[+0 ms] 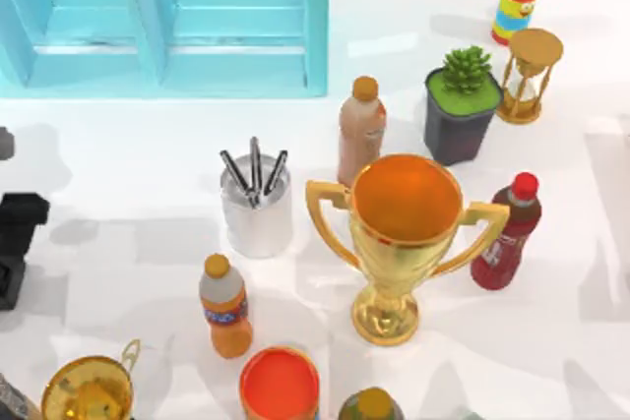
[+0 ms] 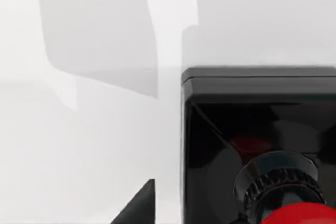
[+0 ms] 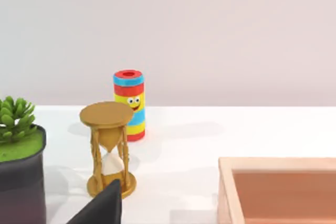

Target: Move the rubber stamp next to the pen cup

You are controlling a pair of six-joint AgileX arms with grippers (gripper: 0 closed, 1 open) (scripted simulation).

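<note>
The rubber stamp (image 2: 262, 124) shows close up in the left wrist view, with its black square base, ribbed black neck and red knob (image 2: 299, 216). My left gripper (image 2: 137, 207) is just beside the base, with a dark tip at the picture's edge. In the top view my left arm (image 1: 18, 228) is at the table's left edge and covers the stamp. The pen cup (image 1: 257, 211), a silver cylinder holding three pens, stands near the table's middle, well to the right of that arm. My right gripper (image 3: 105, 205) hangs near the hourglass (image 3: 108, 148).
A big gold trophy (image 1: 406, 243) stands right of the pen cup. Around it are an orange bottle (image 1: 225, 306), a brown bottle (image 1: 361, 131), a red-capped bottle (image 1: 507, 233), a potted succulent (image 1: 461, 105), an orange-red cylinder (image 1: 280, 384) and a blue cabinet (image 1: 167, 17). A wooden tray (image 3: 278, 167) lies by the right arm.
</note>
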